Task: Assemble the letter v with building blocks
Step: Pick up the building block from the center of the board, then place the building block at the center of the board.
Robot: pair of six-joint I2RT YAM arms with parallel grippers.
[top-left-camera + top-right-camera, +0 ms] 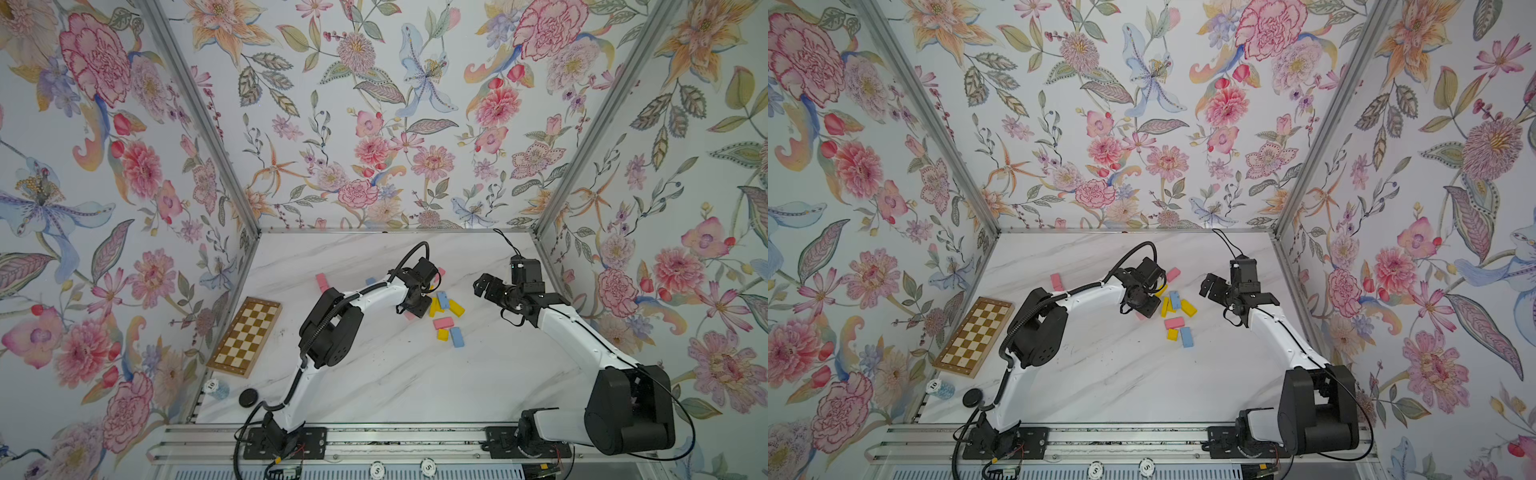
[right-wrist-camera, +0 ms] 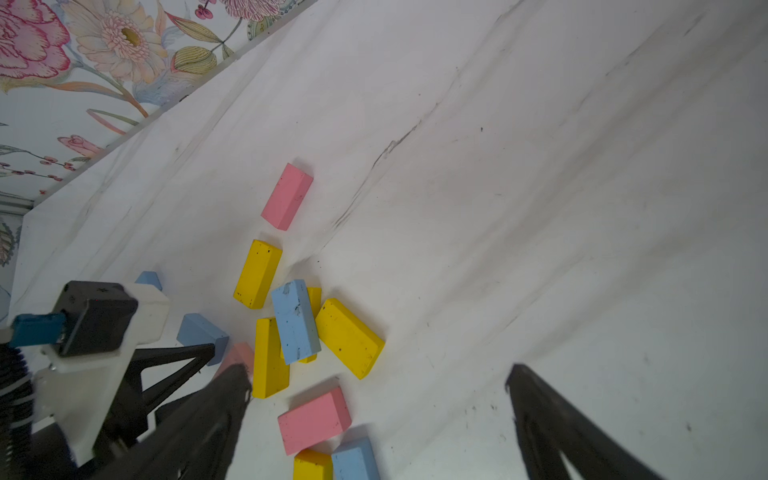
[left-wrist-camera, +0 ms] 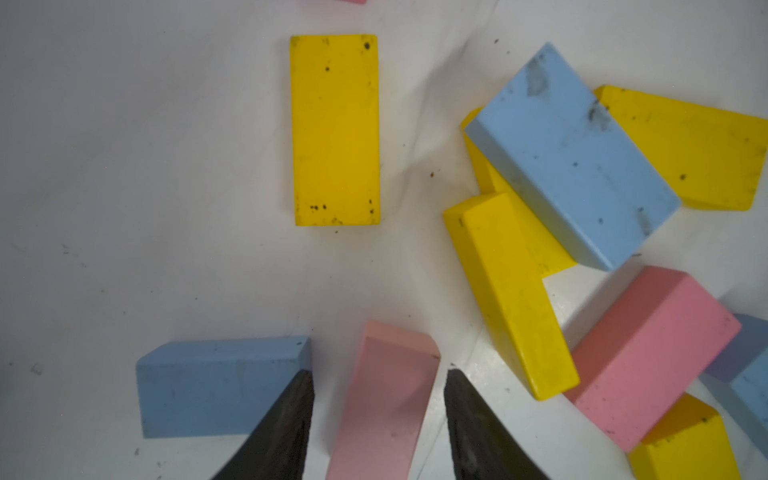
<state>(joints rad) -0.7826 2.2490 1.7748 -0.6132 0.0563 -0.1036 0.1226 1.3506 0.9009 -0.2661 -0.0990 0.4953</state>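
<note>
The building blocks lie in a loose cluster on the marble table: yellow (image 1: 456,308), blue (image 1: 456,336) and pink (image 1: 443,323) ones in both top views. A blue block (image 3: 573,158) rests on top of yellow ones (image 3: 511,291). A yellow oblong (image 3: 336,129) lies alone. My left gripper (image 3: 378,374) hangs low at the cluster's left edge, open. A tilted pale pink block (image 3: 386,399) sits between its jaws with a gap on each side, and a blue block (image 3: 216,386) lies just outside. My right gripper (image 1: 478,286) hovers wide open and empty to the right of the cluster.
A checkered board (image 1: 245,336) lies at the left wall, with a poker chip (image 1: 211,385) and a black disc (image 1: 248,397) in front of it. A lone pink block (image 1: 322,282) lies at the back left. Flowered walls close three sides.
</note>
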